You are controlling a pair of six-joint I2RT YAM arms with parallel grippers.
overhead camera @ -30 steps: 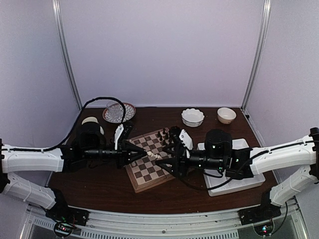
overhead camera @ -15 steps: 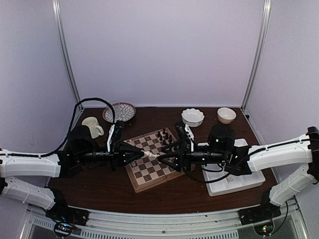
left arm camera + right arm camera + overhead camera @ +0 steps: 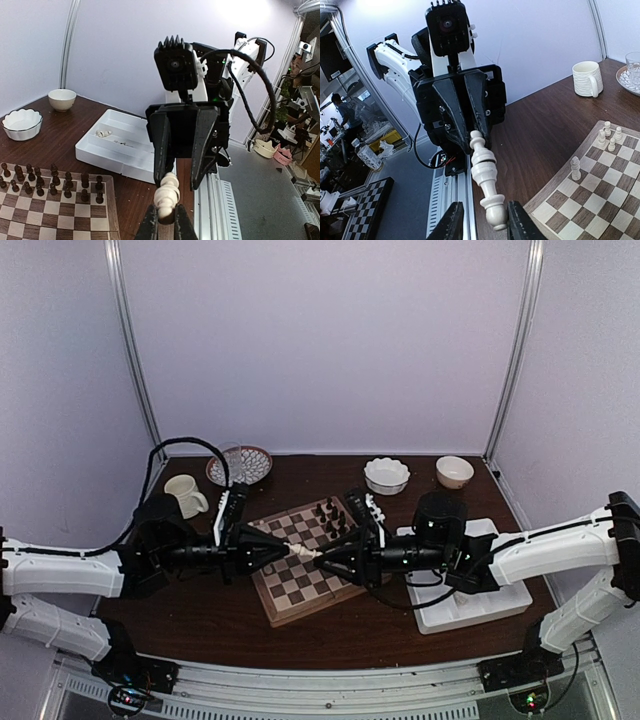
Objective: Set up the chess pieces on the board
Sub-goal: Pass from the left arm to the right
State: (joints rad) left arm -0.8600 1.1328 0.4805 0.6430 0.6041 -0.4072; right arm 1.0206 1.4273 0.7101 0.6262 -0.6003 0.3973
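Above the board (image 3: pixel 296 590), my two grippers meet tip to tip. The left gripper (image 3: pixel 289 551) (image 3: pixel 165 221) is shut on one end of a cream-white chess piece (image 3: pixel 303 553) (image 3: pixel 166 194), holding it level in the air. The right gripper (image 3: pixel 318 558) (image 3: pixel 485 222) straddles the other end of the piece (image 3: pixel 485 175). One right finger (image 3: pixel 520 220) touches it; a gap shows at the other, so the jaws stand open. A few more cream pieces (image 3: pixel 610 135) stand on the board (image 3: pixel 600 200), and one lies in the white tray (image 3: pixel 104 133).
Dark brown pieces (image 3: pixel 328 514) (image 3: pixel 50 180) fill the board's far rows. The white tray (image 3: pixel 470 612) lies right of the board under the right arm. Two white bowls (image 3: pixel 386 475) (image 3: pixel 454 471), a mug (image 3: pixel 184 494) and a glass dish (image 3: pixel 239 465) line the back.
The right gripper has stayed at the free end of the piece, and its jaws have narrowed from wide open. The left gripper drew back left early on, keeping its grip on the piece.
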